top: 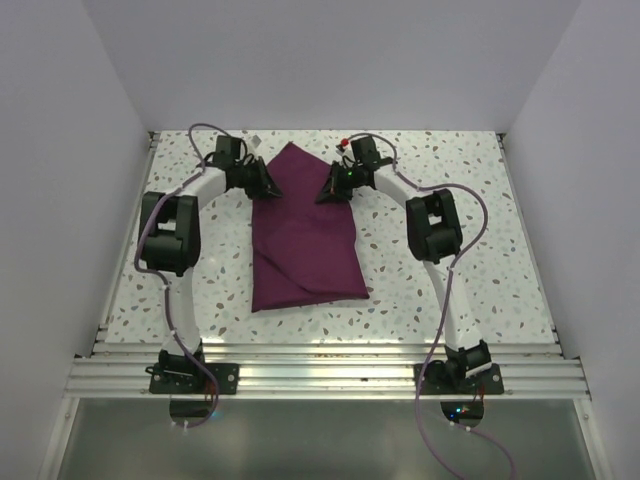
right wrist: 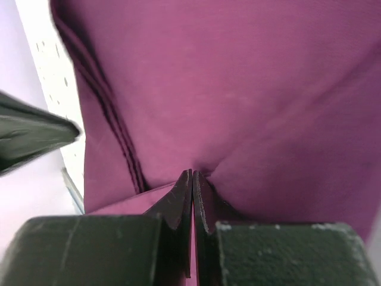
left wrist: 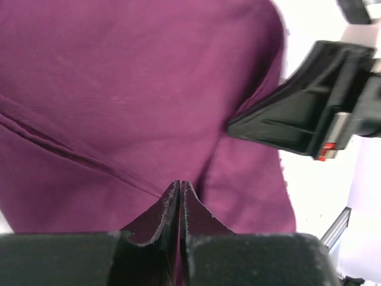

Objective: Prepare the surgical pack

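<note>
The left gripper and right gripper are each clenched on the far end of the cloth, which lies folded mid-bench, so the lift should be level and together, lest the fabric sag or slip.

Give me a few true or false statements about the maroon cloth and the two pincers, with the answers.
1. The maroon cloth lies on the speckled table. True.
2. The left pincer hangs wide open. False: its jaws are pinched shut on a fold of the cloth.
3. The right pincer grips the cloth. True.
4. Both pincers are at the cloth's near end. False: they are at its far end.
5. A steel tray sits on top of the cloth. False: no tray shows anywhere.
</note>
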Available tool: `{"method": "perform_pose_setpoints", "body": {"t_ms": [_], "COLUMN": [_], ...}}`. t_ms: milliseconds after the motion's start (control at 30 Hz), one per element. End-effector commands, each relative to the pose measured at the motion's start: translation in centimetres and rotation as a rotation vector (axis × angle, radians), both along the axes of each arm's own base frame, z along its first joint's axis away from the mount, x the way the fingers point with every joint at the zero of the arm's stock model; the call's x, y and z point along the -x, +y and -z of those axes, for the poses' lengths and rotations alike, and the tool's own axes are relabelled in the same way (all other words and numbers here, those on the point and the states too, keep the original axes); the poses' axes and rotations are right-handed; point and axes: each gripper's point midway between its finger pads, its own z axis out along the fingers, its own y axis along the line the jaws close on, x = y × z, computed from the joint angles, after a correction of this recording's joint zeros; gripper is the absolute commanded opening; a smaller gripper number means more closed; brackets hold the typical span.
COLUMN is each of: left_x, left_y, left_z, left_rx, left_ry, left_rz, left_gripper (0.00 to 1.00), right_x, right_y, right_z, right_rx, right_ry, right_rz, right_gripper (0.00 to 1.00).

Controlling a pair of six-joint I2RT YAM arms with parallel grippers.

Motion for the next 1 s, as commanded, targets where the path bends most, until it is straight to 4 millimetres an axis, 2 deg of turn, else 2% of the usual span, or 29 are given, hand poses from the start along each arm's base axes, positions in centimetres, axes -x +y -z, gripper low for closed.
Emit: {"method": "perform_pose_setpoints", "body": {"t_ms": [0,67,133,167,233,267,300,333,367,400,433,467,500,533,567,600,633,667,767,833,967], "left_x": [-0.7,-0.8,-0.7,-0.4,-1.2,-1.6,-1.8,-2.0,-2.1,-2.0,-2.0,-1.5,-1.1,-0.6,0.2,1.1,1.9,2.8,5.4,6.6,7.5], "left_y": [0.4,0.7,0.8,0.9,1.0,0.9,0.9,0.7,0.7,0.6,0.5,0.5,0.2,-0.2,-0.4,-1.3,-2.3,-2.9,-5.3,-6.4,-6.4], "left_z": [2.9,4.8,6.7,7.2,6.6,5.6,4.7,2.5,1.5,0.4,-1.8,-2.4,-3.2,-4.8,-4.6,-5.0,-5.8,-5.0,-4.0,-2.7,0.4], "left_rx": [-0.009,-0.035,-0.055,-0.064,-0.073,-0.072,-0.072,-0.067,-0.062,-0.051,-0.042,-0.038,-0.022,-0.004,0.014,0.06,0.091,0.107,0.143,0.157,0.154], "left_ry": [0.032,0.051,0.082,0.108,0.091,0.075,0.056,0.011,-0.007,-0.026,-0.064,-0.07,-0.081,-0.108,-0.101,-0.098,-0.102,-0.086,-0.059,-0.026,0.049], "left_rz": [-0.012,-0.013,0.005,0.012,0.02,0.022,0.022,0.019,0.015,0.018,0.018,0.021,0.033,0.04,0.046,0.079,0.096,0.114,0.192,0.227,0.225], "left_gripper": [0.05,0.05,0.05,0.05,0.07,0.13,0.23,0.27,0.32,0.33,0.34,0.34,0.35,0.35,0.34,0.33,0.3,0.24,0.16,0.14,0.12], "right_x": [-2.0,-2.2,-1.8,-1.9,-1.9,-2.1,-2.3,-2.4,-2.5,-2.4,-2.4,-2.2,-2.0,-1.7,-0.9,-0.5,0.1,1.2,3.5,4.9,6.3], "right_y": [-1.2,-1.5,-1.2,-1.1,-1.1,-1.0,-0.9,-0.8,-0.7,-0.9,-1.0,-1.1,-1.2,-1.2,-1.3,-1.3,-1.2,-1.3,-0.8,-0.4,-0.8], "right_z": [-0.2,1.3,1.8,2.0,1.2,0.5,-1.2,-2.2,-3.3,-5.1,-5.9,-6.7,-8.2,-9.2,-8.6,-10.3,-10.3,-9.3,-8.9,-8.1,-5.3], "right_rx": [-0.035,-0.044,-0.056,-0.058,-0.066,-0.073,-0.086,-0.094,-0.102,-0.106,-0.103,-0.101,-0.11,-0.121,-0.119,-0.134,-0.14,-0.139,-0.131,-0.123,-0.084], "right_ry": [-0.011,0.027,0.061,0.066,0.059,0.045,0.016,0.002,-0.016,-0.041,-0.05,-0.053,-0.069,-0.078,-0.054,-0.076,-0.069,-0.034,-0.009,0.016,0.069], "right_rz": [0.065,0.07,0.051,0.048,0.043,0.04,0.035,0.03,0.024,0.018,0.02,0.021,0.02,0.016,0.01,0.008,0.002,-0.012,-0.059,-0.101,-0.104], "right_gripper": [0.0,0.0,0.0,0.0,0.0,0.0,0.0,0.0,0.0,0.0,0.0,0.0,0.0,0.0,0.0,0.0,0.0,0.0,0.0,0.0,0.0]}}
